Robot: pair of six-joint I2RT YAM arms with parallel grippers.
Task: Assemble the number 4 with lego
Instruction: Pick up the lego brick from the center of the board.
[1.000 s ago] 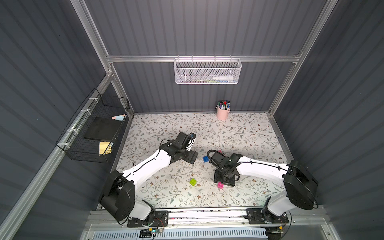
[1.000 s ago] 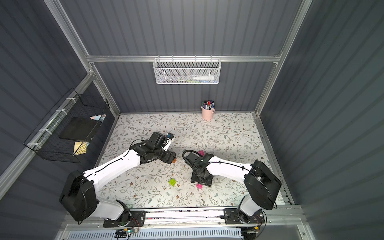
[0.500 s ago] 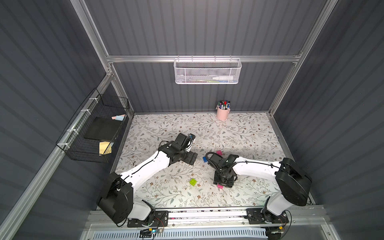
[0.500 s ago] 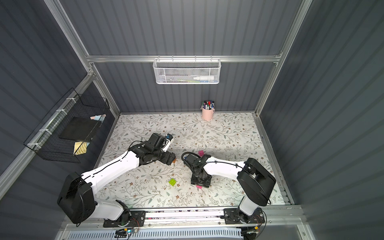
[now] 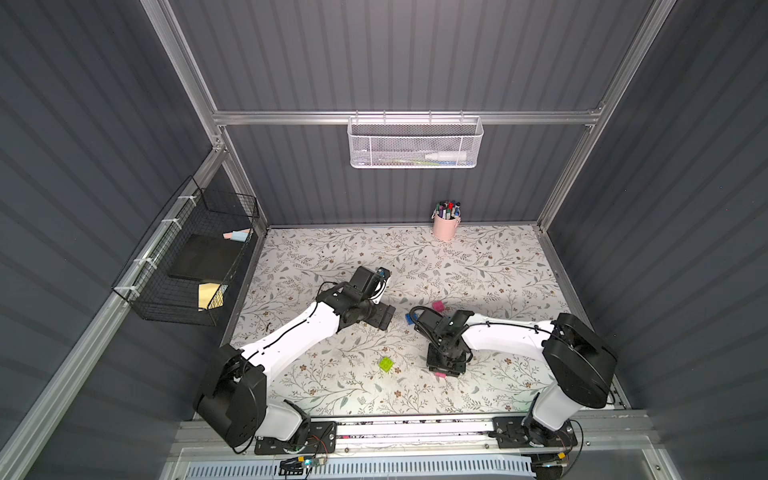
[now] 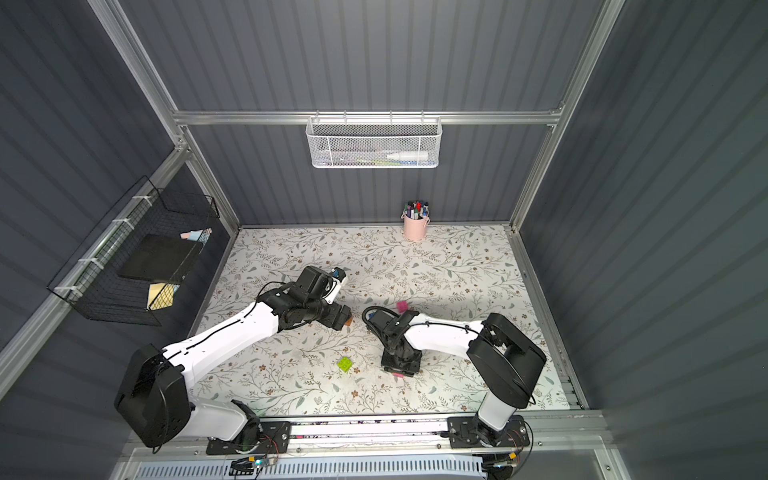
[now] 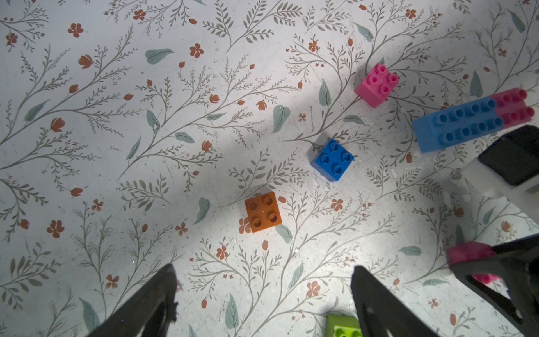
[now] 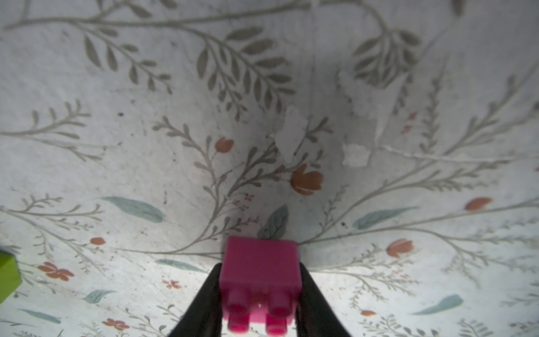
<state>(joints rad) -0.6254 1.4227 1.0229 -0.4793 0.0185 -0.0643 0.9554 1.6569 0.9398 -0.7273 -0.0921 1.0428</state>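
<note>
Toward the lower centre of both top views, the right gripper (image 5: 444, 371) is seen pointed straight down at the floral mat (image 5: 332, 257). In the right wrist view its two dark fingers (image 8: 204, 303) are closed against opposite sides of the held pink brick (image 8: 260, 264), whose studs face the camera. Whether that brick is resting on the mat or is raised slightly off it cannot be told, as its underside is hidden.

Just left of it in the frame, the lime green brick (image 5: 386, 364) is found lying alone on the mat, apart from both grippers. Nearer the middle of the frame, the left gripper (image 7: 262, 291) is held above the mat with its jaws spread wide and nothing between them.

Under its camera three single bricks are laid out in a loose diagonal, none touching: the orange brick (image 7: 263, 211), the blue brick (image 7: 332, 159) and the loose pink brick (image 7: 377, 84). Near the last, the light-blue bar (image 7: 458, 125) is seen with the pink end brick (image 7: 514, 106) set flush against one end, their studs in line.

At the back edge of the mat, upper centre of the frame, the pink cup of marker pens (image 5: 444, 226) is stood against the wall, well apart from all the bricks.
</note>
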